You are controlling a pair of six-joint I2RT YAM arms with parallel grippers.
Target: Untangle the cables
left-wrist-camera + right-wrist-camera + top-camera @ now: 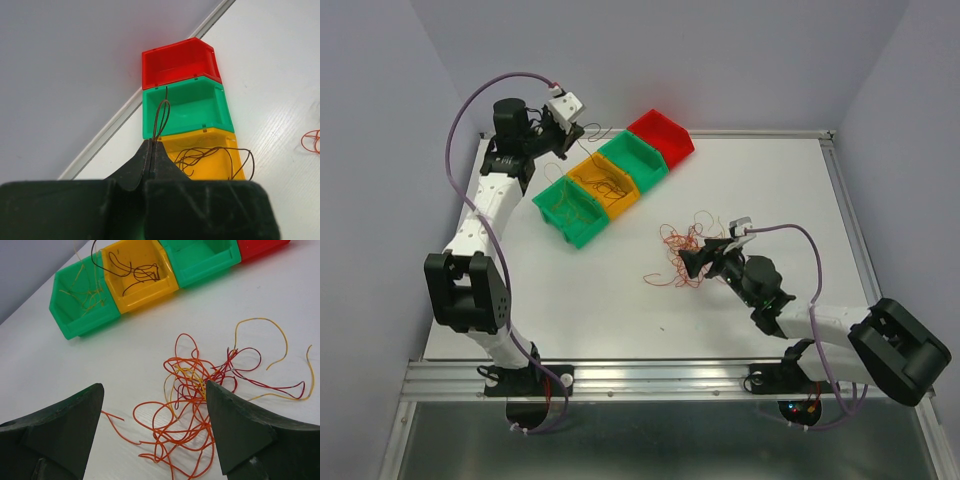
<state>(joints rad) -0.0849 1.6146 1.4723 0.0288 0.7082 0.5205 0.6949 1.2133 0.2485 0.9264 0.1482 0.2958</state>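
The cables (192,390) lie tangled just below the wide-open right claw (154,390), spreading off to its right. The left claw (151,145), pinching one dark wire (161,117), hangs well apart

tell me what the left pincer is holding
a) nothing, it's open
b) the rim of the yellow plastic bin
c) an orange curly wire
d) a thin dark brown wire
d: in the left wrist view the left pincer is shut on a thin dark brown wire, which loops up out of its closed fingertips.
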